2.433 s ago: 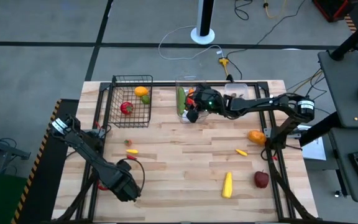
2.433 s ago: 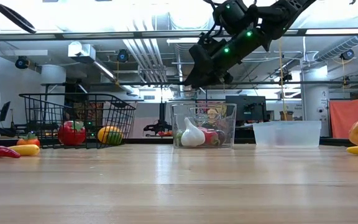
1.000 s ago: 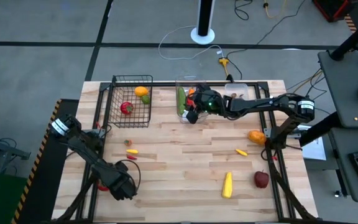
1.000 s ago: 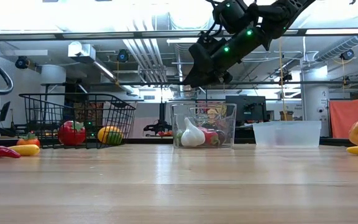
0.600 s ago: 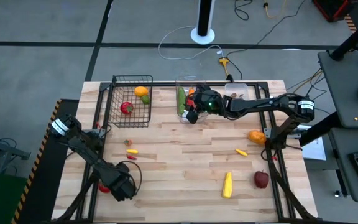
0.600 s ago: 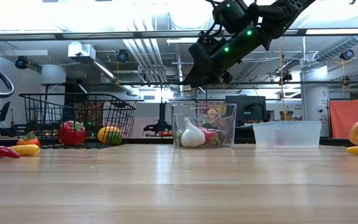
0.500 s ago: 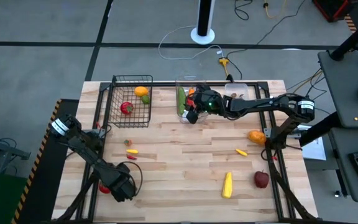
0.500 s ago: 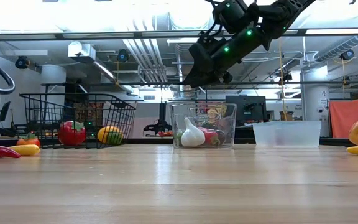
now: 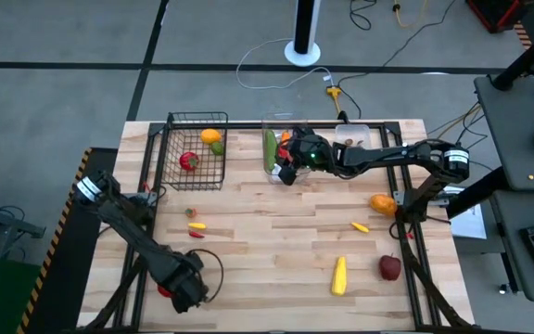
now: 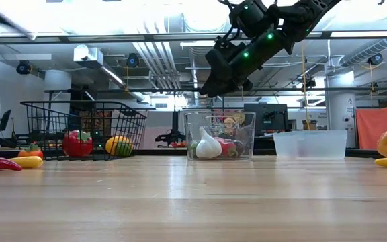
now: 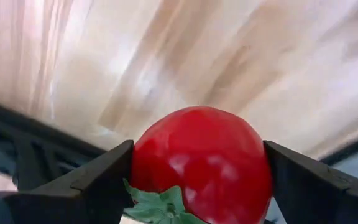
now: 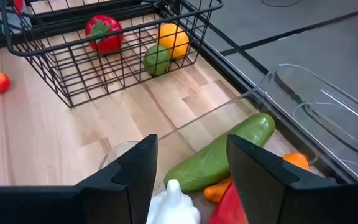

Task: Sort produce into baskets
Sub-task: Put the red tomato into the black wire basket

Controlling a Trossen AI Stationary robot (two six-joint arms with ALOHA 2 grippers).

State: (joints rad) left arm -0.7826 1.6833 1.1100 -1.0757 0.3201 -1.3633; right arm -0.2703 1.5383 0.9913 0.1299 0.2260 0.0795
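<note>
Your table (image 9: 276, 232) carries the black wire basket (image 9: 196, 153) at 11 o'clock, holding a red pepper (image 9: 188, 161) and an orange and green piece so far; just beside it at 12 stands the taller clear bin (image 10: 220, 134) with the cucumber (image 12: 225, 150), garlic (image 10: 207, 145) and red pieces, and the shallow clear bin (image 10: 310, 144) sits at 1. Your right gripper (image 12: 188, 163) hangs over the tall bin with fingers spread and nothing between them, likely just after a drop. Your left gripper (image 11: 194, 180) is at 7 o'clock near the table's edge, clamped on a red tomato (image 11: 201, 163), lifted clear for carrying. Loose at 4 to 5 o'clock: yellow pepper (image 9: 339, 276), red apple (image 9: 390, 267), orange pepper (image 9: 383, 203).
</note>
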